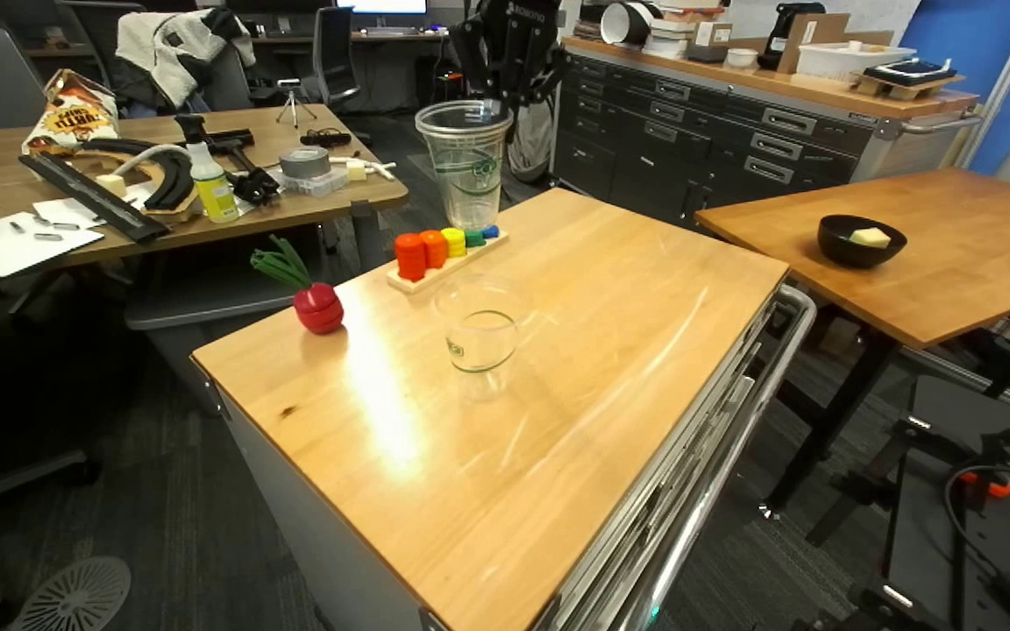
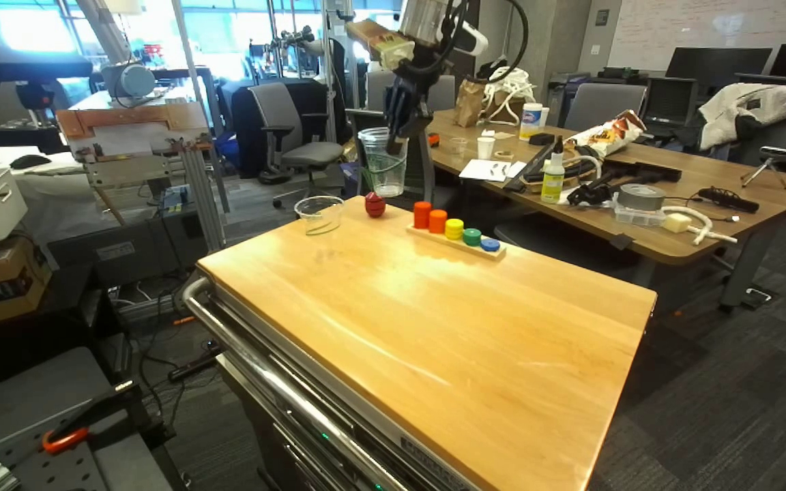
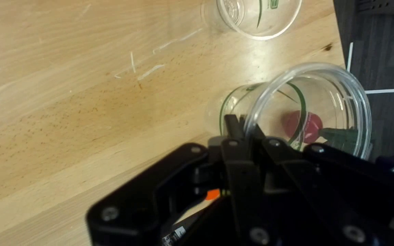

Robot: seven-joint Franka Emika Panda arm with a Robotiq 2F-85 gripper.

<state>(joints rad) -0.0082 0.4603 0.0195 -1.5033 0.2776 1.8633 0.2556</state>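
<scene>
The gripper [image 3: 240,124] pinches the side wall of the nested clear plastic cups [image 1: 467,171] at the rim, its dark fingers drawn together on the thin plastic, with the lip running between them in the wrist view. The cups hang in the air above the wooden tabletop [image 1: 610,350]. Their wide mouth faces up and their narrower base down; the long axis is close to vertical, with a slight lean in both exterior views. Several close rings at the lip show one cup set inside another, though how many I cannot tell.

The plastic is smooth and see-through, the walls taper, and thin green print curves around them. A separate clear cup [image 1: 480,337] stands upright on the tabletop, mouth up, marked with a green band and a small logo.

A red toy radish [image 1: 319,308], rounded and glossy with a line across its middle, sits near the tabletop's edge, its green leaves reaching up and outward; in the wrist view it shows through the held cups. Near it lies a stacking toy [image 1: 435,254], a long narrow wooden base whose red, orange, yellow, green and blue round discs step down in height. The tabletop is pale, grained and scratched, with a tubular metal handle [image 1: 736,449] along one side.
</scene>
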